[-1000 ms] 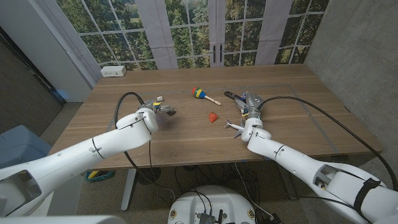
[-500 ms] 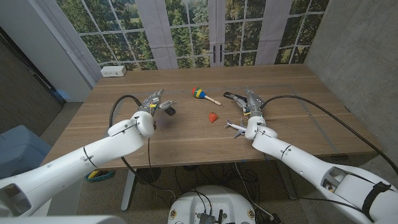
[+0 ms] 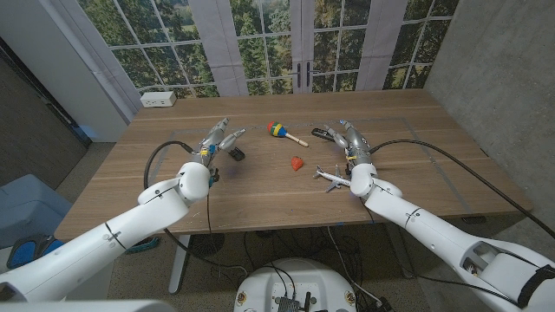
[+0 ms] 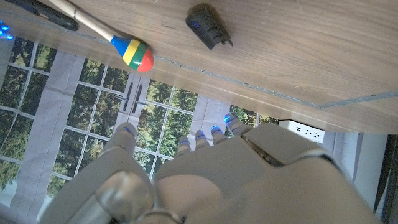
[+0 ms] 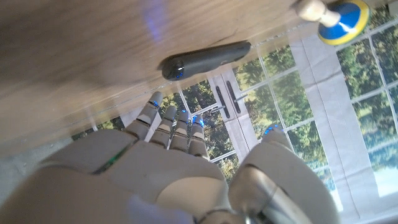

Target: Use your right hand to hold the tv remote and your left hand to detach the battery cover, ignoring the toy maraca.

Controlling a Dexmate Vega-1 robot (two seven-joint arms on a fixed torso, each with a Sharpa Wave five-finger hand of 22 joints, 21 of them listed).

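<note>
both hands have lifted and tilted up; left hand (image 3: 218, 139) and right hand (image 3: 351, 139) fingers apart, holding nothing.

1. The maraca (image 3: 279, 130) lies near the middle of the table (image 3: 260, 195), toward the far side.
2. The remote (image 3: 323, 133) lies to the right of the maraca, just beside the fingers of the right hand (image 3: 351, 140).
3. The battery cover (image 3: 236, 154) lies left of the maraca and nearer the robot, just beside the left hand (image 3: 212, 141).
4. A small piece (image 3: 297, 162) sits between cover and remote, in front of the maraca.
5. A toy plane (image 3: 328, 177) lies in front of the remote, beside the right wrist.
6. A power strip (image 3: 158, 99) sits at the far left corner.
</note>
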